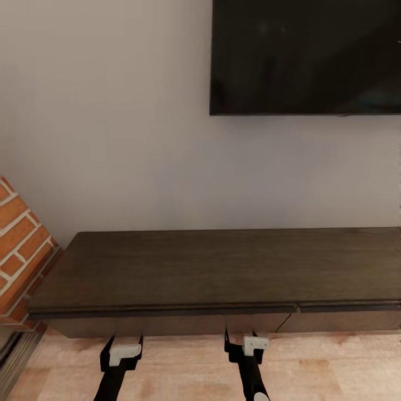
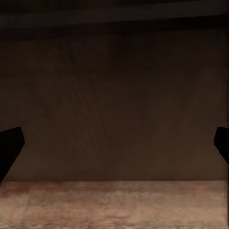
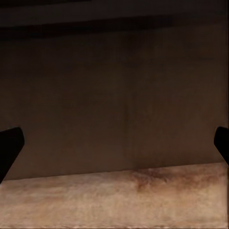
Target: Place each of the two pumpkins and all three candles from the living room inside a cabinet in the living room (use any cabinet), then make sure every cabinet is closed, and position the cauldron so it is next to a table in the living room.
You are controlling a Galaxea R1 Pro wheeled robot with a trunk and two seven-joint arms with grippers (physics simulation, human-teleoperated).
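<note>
Cabinet: I am facing the long, low dark-brown cabinet (image 1: 223, 267), which is standing against the pale wall (image 1: 111, 139); its drawer fronts are sitting flush under the top edge, with a seam showing between two of them.
Left gripper: my left gripper (image 1: 121, 341) is hanging low just in front of the cabinet's front, above the wooden floor (image 1: 184, 367); in the left wrist view its fingers (image 2: 9, 145) are standing spread wide at both edges, holding nothing, and pointing at the dark drawer front (image 2: 114, 105).
Right gripper: my right gripper (image 1: 243, 341) is hovering beside it, near the seam, its fingers (image 3: 9, 148) likewise spread apart and pinching nothing.
Surroundings: a black screen (image 1: 306, 55) is hanging on the wall above; a brick column (image 1: 19, 245) is standing at the cabinet's left end.
</note>
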